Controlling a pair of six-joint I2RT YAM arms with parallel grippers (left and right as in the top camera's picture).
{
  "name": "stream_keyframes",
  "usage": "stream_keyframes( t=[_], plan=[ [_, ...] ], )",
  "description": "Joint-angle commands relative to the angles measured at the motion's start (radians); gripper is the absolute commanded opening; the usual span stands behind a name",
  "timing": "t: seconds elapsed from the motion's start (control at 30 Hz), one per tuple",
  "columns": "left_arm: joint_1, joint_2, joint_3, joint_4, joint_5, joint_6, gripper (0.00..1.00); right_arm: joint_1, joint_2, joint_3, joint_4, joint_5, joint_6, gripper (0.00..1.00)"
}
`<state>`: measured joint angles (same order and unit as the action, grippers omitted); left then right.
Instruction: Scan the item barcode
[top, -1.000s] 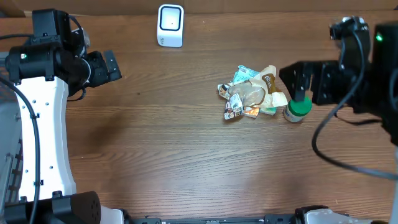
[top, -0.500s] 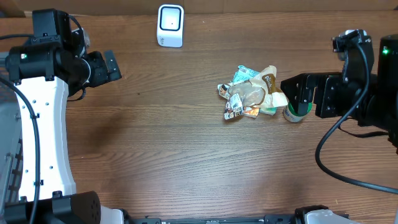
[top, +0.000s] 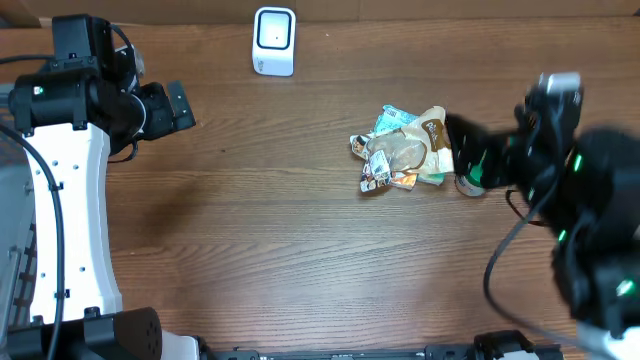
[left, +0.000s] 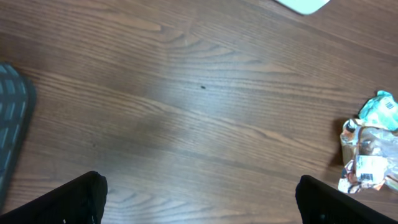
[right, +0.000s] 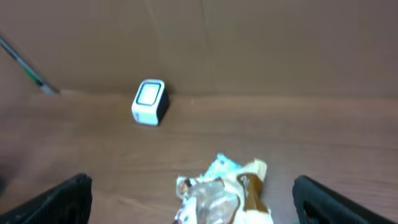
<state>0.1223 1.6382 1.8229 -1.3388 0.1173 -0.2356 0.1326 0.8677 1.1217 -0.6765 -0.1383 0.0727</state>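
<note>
Both hands stand with their fingers spread wide and nothing between them. Left hand (top: 178, 106) hangs over the far left of the wooden tabletop (top: 300, 250), well apart from everything on it. Right hand (top: 472, 150) shows blurred from overhead, just beside the right edge of the heap, its dark fingers over that edge. A heap of crumpled snack packets (top: 400, 152) lies right of the middle of the tabletop, with teal, tan and silver wrappers tangled together. A white barcode scanner (top: 274, 40) sits at the far edge, well apart from the heap. A small green-capped bottle (top: 468, 183) stands against the heap's right side, partly hidden by the right hand.
</note>
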Motion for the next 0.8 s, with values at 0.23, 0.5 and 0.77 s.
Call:
stream_keyframes(
  t=[0.23, 0.5, 0.77],
  plan=[
    [0.002, -0.013, 0.007, 0.001, 0.003, 0.007, 1.0, 0.005, -0.531, -0.712, 0.479, 0.09, 0.007, 1.0],
    [0.002, -0.013, 0.007, 0.001, 0.003, 0.007, 1.0, 0.01, -0.716, -1.043, 0.7, 0.128, 0.01, 1.0],
    [0.002, -0.013, 0.007, 0.001, 0.003, 0.007, 1.0, 0.01, -0.866, -1.114, 0.603, 0.137, 0.006, 1.0]
  ],
)
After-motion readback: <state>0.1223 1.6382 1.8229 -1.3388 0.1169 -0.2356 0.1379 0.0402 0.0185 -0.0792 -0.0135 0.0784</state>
